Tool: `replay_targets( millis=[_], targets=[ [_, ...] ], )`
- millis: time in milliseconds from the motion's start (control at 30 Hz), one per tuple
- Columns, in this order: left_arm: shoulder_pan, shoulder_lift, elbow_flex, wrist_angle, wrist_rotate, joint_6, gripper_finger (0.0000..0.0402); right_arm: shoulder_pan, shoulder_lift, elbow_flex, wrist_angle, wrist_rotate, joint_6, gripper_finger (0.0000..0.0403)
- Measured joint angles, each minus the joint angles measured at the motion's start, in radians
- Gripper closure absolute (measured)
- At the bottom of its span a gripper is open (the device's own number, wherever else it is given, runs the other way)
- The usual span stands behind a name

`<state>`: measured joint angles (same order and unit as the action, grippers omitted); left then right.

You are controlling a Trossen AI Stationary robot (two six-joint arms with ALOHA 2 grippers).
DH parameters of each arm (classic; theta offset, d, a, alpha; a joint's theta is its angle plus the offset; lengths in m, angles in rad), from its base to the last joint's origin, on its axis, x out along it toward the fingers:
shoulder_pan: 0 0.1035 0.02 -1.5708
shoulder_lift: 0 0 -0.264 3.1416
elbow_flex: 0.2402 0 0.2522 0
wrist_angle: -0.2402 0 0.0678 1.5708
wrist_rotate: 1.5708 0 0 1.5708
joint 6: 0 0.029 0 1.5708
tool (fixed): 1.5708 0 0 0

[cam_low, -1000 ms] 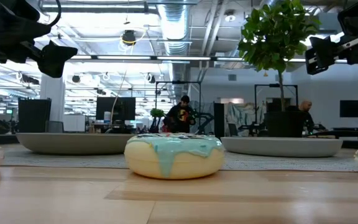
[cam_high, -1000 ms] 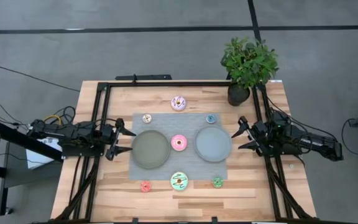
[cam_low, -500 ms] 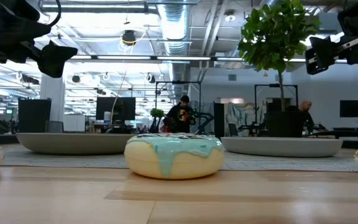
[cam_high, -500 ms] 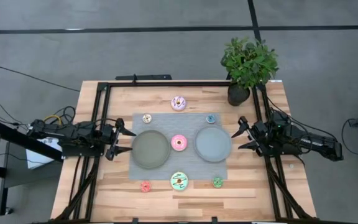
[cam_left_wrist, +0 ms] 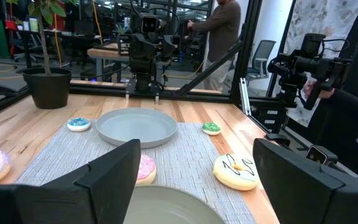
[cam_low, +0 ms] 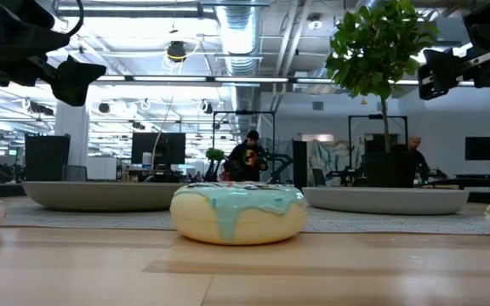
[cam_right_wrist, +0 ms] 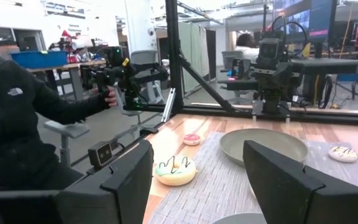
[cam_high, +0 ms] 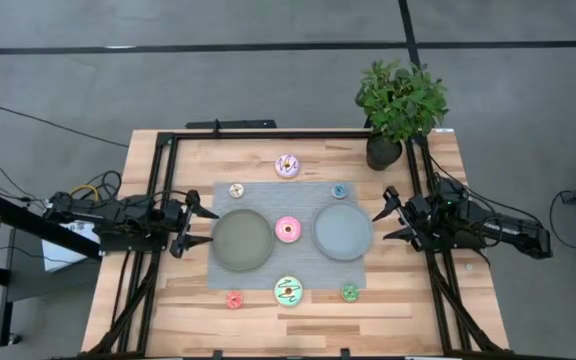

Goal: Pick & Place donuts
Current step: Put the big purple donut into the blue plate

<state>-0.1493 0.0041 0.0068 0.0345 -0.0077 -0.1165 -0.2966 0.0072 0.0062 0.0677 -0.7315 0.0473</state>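
Seven donuts lie flat around two grey plates [cam_high: 242,239] [cam_high: 343,231] on a grey mat. The pink donut [cam_high: 288,229] lies between the plates. The white-lilac [cam_high: 287,165], tan [cam_high: 236,190] and blue [cam_high: 339,190] donuts lie on the far side. The mint-green [cam_high: 289,291], red [cam_high: 234,299] and green [cam_high: 350,292] donuts lie on the near side. My left gripper [cam_high: 208,227] hovers open at the left plate's left edge. My right gripper [cam_high: 380,226] hovers open at the right plate's right edge. Both are empty.
A potted plant [cam_high: 400,105] stands at the table's far right corner. A black frame runs along the table's edges [cam_high: 268,134]. In the right wrist view a person [cam_right_wrist: 17,124] sits beyond the table's left side, holding a camera rig.
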Motion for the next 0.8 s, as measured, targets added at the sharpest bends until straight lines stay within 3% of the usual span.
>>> replay_targets(
  millis=[167, 367, 800],
  targets=[
    [0.000, 0.000, 0.000, 0.000, 0.000, 0.000, 0.0097, 0.000, 0.000, 0.000, 0.000, 0.003, -0.003, 0.0163],
    [0.000, 0.000, 0.000, 0.000, -0.001, 0.000, 0.0097, 0.000, 0.000, 0.000, 0.004, 0.084, 0.050, 0.0163],
    [0.000, 0.000, 0.000, 0.000, -0.002, 0.000, 0.0097, 0.000, 0.000, 0.000, 0.007, 0.087, 0.076, 0.0163]
  ],
)
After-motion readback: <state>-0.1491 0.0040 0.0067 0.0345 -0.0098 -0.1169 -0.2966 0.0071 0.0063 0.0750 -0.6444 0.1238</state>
